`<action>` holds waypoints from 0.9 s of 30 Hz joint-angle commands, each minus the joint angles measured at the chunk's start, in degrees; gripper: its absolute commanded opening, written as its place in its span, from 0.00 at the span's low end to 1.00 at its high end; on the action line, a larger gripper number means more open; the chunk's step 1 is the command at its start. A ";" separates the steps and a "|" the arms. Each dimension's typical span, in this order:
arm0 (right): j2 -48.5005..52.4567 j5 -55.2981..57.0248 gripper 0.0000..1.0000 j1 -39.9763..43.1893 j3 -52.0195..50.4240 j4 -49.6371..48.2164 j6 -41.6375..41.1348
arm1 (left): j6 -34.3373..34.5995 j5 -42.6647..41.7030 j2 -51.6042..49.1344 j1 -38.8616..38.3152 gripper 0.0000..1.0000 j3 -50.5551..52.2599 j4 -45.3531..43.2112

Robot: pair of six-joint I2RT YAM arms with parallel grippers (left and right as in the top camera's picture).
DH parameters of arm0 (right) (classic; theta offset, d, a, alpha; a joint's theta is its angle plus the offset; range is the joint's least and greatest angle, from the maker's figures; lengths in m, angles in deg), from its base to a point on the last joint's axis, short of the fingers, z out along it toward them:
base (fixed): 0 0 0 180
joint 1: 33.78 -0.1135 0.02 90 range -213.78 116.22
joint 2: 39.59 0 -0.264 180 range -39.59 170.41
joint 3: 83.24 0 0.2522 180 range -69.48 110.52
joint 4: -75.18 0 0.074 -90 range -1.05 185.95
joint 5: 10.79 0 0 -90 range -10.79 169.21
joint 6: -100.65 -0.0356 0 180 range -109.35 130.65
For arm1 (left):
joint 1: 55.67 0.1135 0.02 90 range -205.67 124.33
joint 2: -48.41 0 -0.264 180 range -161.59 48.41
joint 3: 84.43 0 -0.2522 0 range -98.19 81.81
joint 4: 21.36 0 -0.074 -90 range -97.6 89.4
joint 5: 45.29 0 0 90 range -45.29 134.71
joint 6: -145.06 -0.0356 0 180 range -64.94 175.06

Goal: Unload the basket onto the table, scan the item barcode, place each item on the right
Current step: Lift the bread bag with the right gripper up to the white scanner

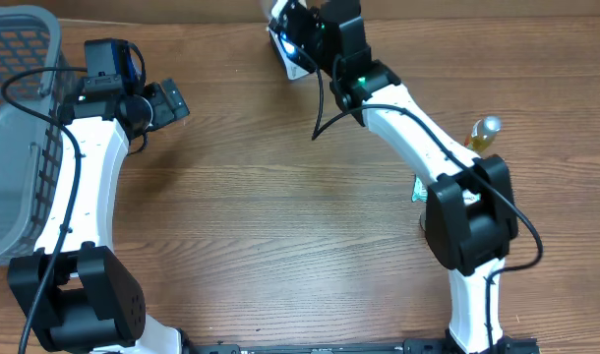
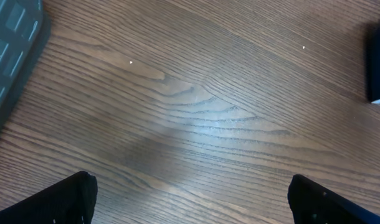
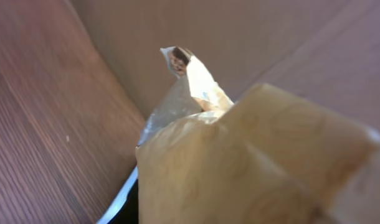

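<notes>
The item is a tan packet (image 3: pixel 252 162) with a crimped clear plastic top, and it fills most of the right wrist view. In the overhead view it shows as a pale blur at the top edge. My right gripper (image 1: pixel 302 37) is there, shut on the packet; its fingers are hidden behind the packet in the wrist view. My left gripper (image 1: pixel 168 102) hovers over bare wood at the far left with nothing in it. Its black fingertips (image 2: pixel 71 199) stand wide apart, so the left gripper (image 2: pixel 190 194) is open. No barcode shows.
A grey mesh basket (image 1: pixel 15 128) stands at the left edge, its corner (image 2: pixel 12 43) showing in the left wrist view. A bottle with a silver cap (image 1: pixel 484 133) and a small green packet (image 1: pixel 418 189) lie beside the right arm. A dark object (image 2: pixel 378 62) sits at the left wrist view's right edge.
</notes>
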 commanded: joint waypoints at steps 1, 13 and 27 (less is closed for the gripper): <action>1.55 1.18 0.04 0.15 1.25 -1.49 8.04 | -0.28 0.81 0.37 -0.13 0.99 -0.92 -0.15; 2.69 4.50 0.04 0.09 1.16 -3.80 15.63 | -0.28 0.81 0.37 -0.13 1.00 -0.92 -0.15; 2.69 4.09 0.04 0.09 1.16 0.09 10.47 | -0.28 0.81 0.37 -0.13 1.00 -0.92 -0.15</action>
